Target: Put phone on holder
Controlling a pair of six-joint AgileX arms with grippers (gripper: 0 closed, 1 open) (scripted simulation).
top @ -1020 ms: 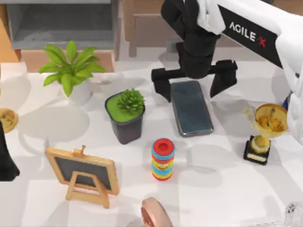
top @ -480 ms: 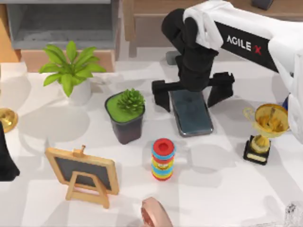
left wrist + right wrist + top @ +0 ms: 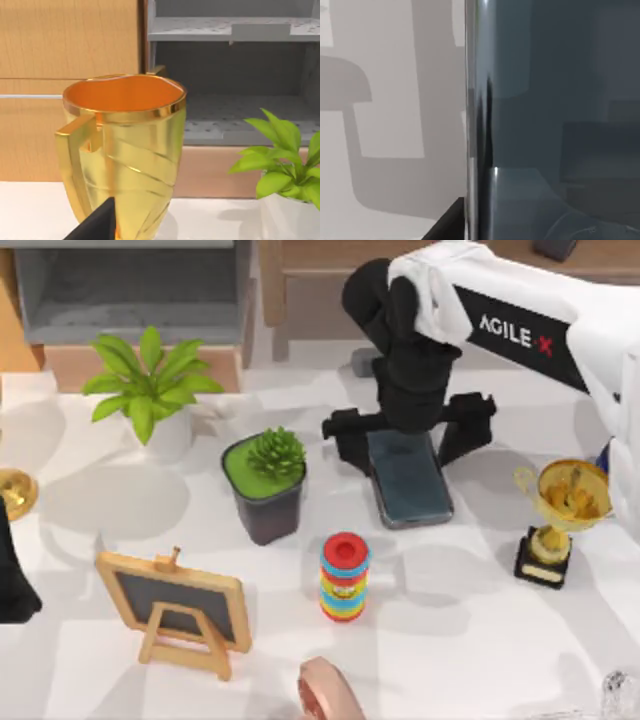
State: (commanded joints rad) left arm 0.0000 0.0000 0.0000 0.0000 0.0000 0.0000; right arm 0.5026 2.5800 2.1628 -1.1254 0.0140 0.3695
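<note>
Looking down from the top view, the right gripper (image 3: 410, 436) straddles the far end of the phone (image 3: 412, 483), fingers closed on it, 1 on each side. Phone lies flat on the worktop (image 3: 460, 640) right of the black pot (image 3: 267, 508). Right wrist view: the phone's (image 3: 555, 120) glossy screen sits close up. Left wrist view: a gold trophy cup (image 3: 122, 150).

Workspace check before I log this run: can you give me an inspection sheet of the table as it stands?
Surface: white table, lit, shadows across it.
Job's things: phone flat on the table; no holder identified.
Clutter: black plant pot, leafy plant, chalkboard, ring stack, gold trophy, second gold cup, pink object.
Grippers: right gripper closed, fingers astride the phone's far end; left arm parked at left edge.
Cables: nothing seen.
Surroundings: grey shelf, wooden furniture behind.
</note>
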